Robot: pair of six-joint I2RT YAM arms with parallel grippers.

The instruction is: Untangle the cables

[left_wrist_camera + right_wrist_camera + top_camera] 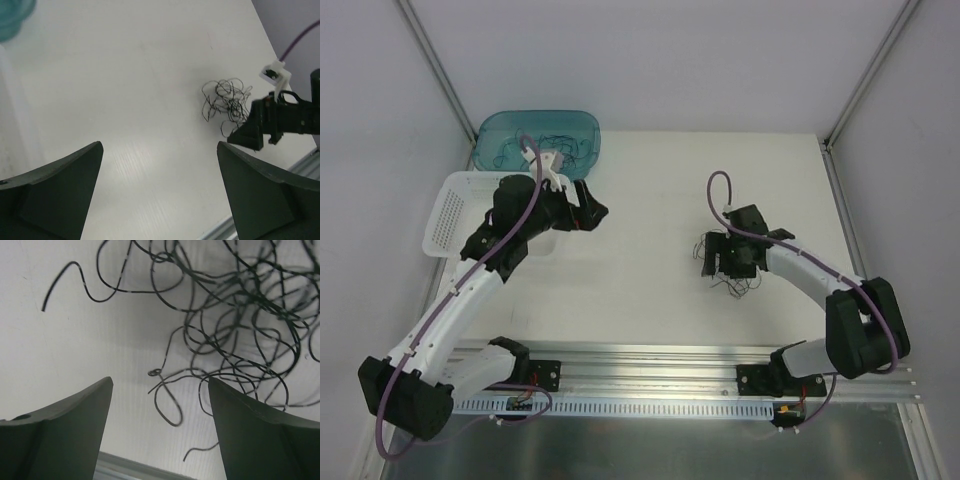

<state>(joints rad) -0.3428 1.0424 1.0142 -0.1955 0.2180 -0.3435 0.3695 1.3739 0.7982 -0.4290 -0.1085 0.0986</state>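
Observation:
The cables (728, 278) lie as a loose tangle of thin dark wires on the white table, right of centre. My right gripper (718, 262) hovers low over this tangle with its jaws open. In the right wrist view a loop of the cables (170, 410) lies on the table between the fingertips of the right gripper (160, 380), and the bulk of the tangle (240, 315) spreads beyond them. My left gripper (595, 205) is open and empty above the table near the bins. In its own view the left gripper (160, 145) frames bare table, with the cables (225, 100) far off.
A teal bin (498, 128) at the back left holds more thin dark wires. A white perforated basket (460, 205) sits in front of it, partly under the left arm. An aluminium rail (660, 352) runs along the near table edge.

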